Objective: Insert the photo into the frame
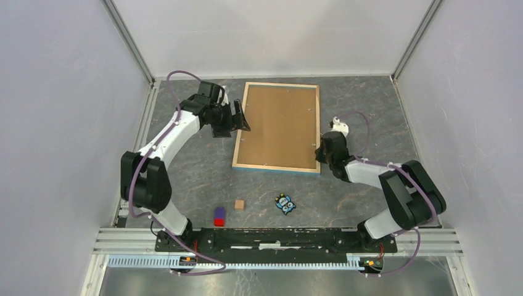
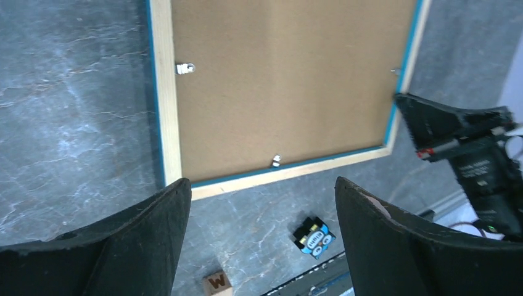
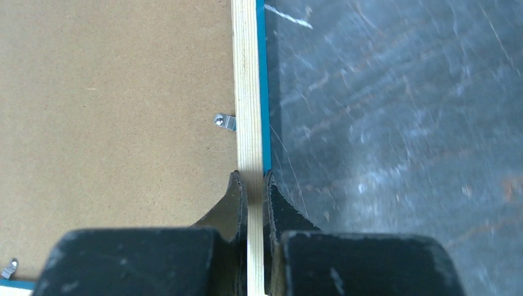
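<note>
The frame [image 1: 277, 167] lies face down mid-table, its light wood back rim up and a blue edge showing. The brown backing board [image 1: 280, 123] fills it, with small metal clips [image 3: 226, 121] at its edges. The photo is hidden. My right gripper [image 1: 319, 150] is shut on the frame's right rim [image 3: 247, 92] near the near corner, and it also shows in the right wrist view [image 3: 251, 179]. My left gripper [image 1: 242, 120] is open and empty above the frame's left rim [image 2: 163, 92], and it also shows in the left wrist view [image 2: 262, 185].
A wooden letter cube [image 1: 239, 204], a red-and-blue block [image 1: 219, 216] and a small blue owl toy [image 1: 285, 204] lie near the front, between the frame and the arm bases. Grey walls close in the table on three sides.
</note>
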Tool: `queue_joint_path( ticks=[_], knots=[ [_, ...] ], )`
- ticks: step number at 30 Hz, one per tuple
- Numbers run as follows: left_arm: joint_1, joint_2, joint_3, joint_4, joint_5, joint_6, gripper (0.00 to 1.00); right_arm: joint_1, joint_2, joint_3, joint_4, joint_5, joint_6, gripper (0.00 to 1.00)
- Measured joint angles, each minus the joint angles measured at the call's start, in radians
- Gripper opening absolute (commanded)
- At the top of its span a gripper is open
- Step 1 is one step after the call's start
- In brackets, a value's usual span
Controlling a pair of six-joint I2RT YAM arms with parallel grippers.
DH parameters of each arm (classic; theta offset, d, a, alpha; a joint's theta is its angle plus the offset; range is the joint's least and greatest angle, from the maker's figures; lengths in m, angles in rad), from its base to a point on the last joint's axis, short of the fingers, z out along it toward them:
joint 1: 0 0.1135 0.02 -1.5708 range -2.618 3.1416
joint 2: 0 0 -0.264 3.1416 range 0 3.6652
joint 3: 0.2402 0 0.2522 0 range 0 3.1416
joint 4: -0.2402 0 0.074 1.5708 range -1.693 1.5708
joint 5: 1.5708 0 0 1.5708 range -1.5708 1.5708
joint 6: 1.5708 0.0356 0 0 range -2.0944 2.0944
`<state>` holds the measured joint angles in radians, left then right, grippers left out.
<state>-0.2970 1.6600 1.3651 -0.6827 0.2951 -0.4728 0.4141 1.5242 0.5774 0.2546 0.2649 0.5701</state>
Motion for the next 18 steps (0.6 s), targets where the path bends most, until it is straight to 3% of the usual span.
queue_joint_path(
  ticks=[6, 12, 18],
  knots=[
    [-0.002, -0.058, -0.043, 0.058, 0.082, -0.001, 0.92, 0.087, -0.069, -0.069, -0.008, 0.060, 0.177, 0.11],
    [-0.002, -0.058, -0.060, 0.065, 0.105, -0.001, 0.92, 0.156, -0.068, -0.069, -0.013, 0.077, 0.259, 0.00],
    [0.010, -0.055, -0.059, 0.064, 0.098, -0.001, 0.92, 0.157, -0.074, -0.068, -0.017, 0.057, 0.172, 0.00]
  ],
)
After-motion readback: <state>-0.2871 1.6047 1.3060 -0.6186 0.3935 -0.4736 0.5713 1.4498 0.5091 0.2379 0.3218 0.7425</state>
